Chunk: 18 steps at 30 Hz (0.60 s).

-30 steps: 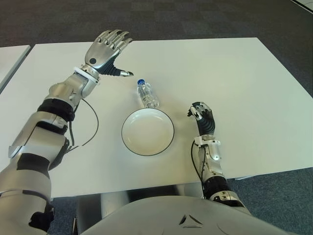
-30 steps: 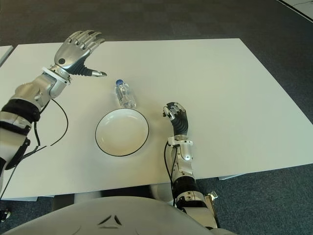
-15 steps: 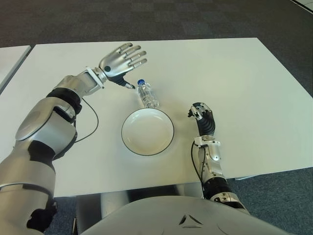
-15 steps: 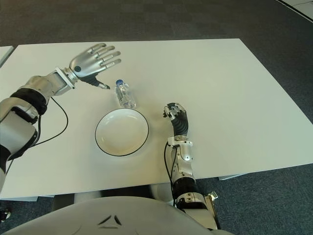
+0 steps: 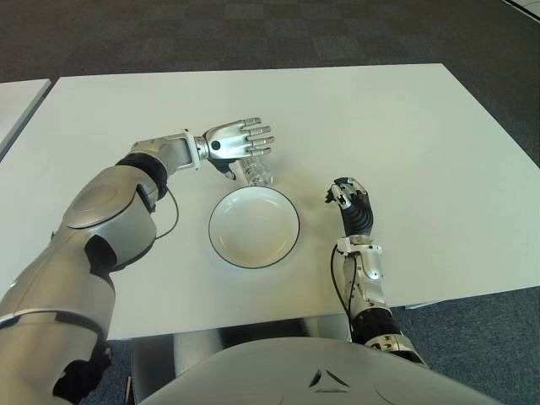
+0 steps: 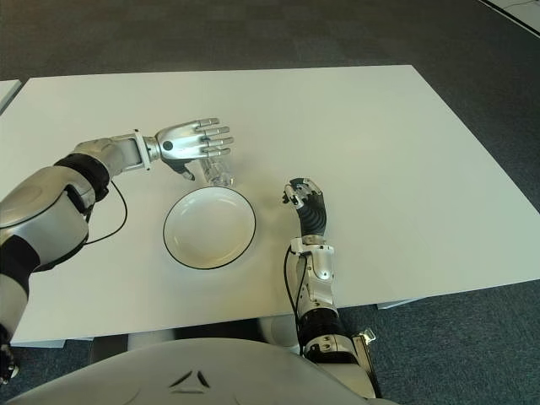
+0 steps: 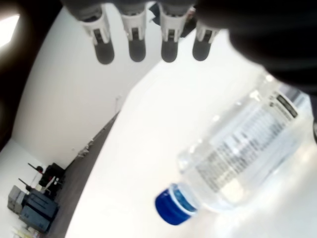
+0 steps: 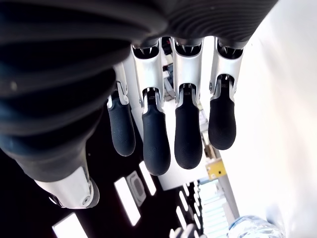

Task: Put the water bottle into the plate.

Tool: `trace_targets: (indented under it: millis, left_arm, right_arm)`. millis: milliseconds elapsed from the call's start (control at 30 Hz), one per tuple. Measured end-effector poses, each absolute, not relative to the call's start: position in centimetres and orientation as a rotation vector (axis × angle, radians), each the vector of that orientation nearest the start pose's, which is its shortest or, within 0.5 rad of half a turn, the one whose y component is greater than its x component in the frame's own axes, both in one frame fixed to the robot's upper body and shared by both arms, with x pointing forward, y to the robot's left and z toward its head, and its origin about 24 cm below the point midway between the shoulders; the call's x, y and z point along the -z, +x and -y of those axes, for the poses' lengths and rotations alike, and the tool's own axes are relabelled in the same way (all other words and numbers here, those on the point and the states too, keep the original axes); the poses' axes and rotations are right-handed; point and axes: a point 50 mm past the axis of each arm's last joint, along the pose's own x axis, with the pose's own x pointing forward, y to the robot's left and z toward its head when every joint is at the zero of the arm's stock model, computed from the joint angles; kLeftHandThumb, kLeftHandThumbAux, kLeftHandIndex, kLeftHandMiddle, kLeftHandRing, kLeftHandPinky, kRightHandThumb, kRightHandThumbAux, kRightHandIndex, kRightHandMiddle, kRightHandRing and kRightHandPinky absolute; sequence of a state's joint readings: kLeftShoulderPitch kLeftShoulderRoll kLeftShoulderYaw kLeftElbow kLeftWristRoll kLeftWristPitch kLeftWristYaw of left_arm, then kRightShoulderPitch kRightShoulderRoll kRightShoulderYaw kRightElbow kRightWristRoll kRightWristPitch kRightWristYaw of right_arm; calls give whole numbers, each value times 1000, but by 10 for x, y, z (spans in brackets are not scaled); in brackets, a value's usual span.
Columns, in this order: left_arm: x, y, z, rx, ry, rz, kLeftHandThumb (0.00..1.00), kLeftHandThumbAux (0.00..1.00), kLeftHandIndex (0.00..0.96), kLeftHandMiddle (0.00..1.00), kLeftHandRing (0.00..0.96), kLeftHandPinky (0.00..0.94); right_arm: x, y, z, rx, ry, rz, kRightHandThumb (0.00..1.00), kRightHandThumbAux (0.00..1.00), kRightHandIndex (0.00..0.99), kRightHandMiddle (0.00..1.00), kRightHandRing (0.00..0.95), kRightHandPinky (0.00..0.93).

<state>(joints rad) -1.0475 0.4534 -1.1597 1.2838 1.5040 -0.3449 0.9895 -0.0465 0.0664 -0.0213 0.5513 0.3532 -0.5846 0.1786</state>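
Note:
A clear water bottle [image 5: 261,175] with a blue cap [image 7: 173,204] lies on its side on the white table [image 5: 405,126], just behind the white plate [image 5: 253,228] with a dark rim. My left hand [image 5: 242,144] hovers palm down over the bottle's cap end, fingers [image 7: 135,48] stretched out straight and open, not closed around it. In the eye views the hand hides the cap. The plate holds nothing. My right hand [image 5: 349,201] shows to the right of the plate, fingers [image 8: 188,134] relaxed and holding nothing.
A black cable [image 5: 162,215] loops on the table beside my left forearm, to the left of the plate. The corner of a second white table [image 5: 17,101] shows at the far left. Dark carpet surrounds the table.
My left hand has swung right and nearer the plate, coming down over the bottle and covering its cap. The bottle, the plate and my right hand have not moved.

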Motion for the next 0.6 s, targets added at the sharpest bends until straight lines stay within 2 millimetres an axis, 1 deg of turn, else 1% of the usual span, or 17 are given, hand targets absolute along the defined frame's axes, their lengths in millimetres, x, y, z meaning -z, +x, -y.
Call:
trace_targets:
  millis: [167,233,333,600]
  left_arm:
    - [-58,358,-151,829,2241,1132,489,413,0,0,0,0]
    - [-54,356,-149,869,2244,1136,513,420,0,0,0,0]
    - [-51,356,-146,899,2255,1134,523,424,0,0,0,0]
    - [-43,356,-133,1019,2339,1084,477,404,0,0,0,0]
  right_arm:
    - [17,237,144,21,361,105,704,725,435,605,597,600]
    - [17,236,145,26,359,107,704,725,435,611,603,606]
    - [18,233,146,35,355,107,704,725,436,617,606,605]
    - [15,228,149,64,345,132,704,726,437,631,609,599]
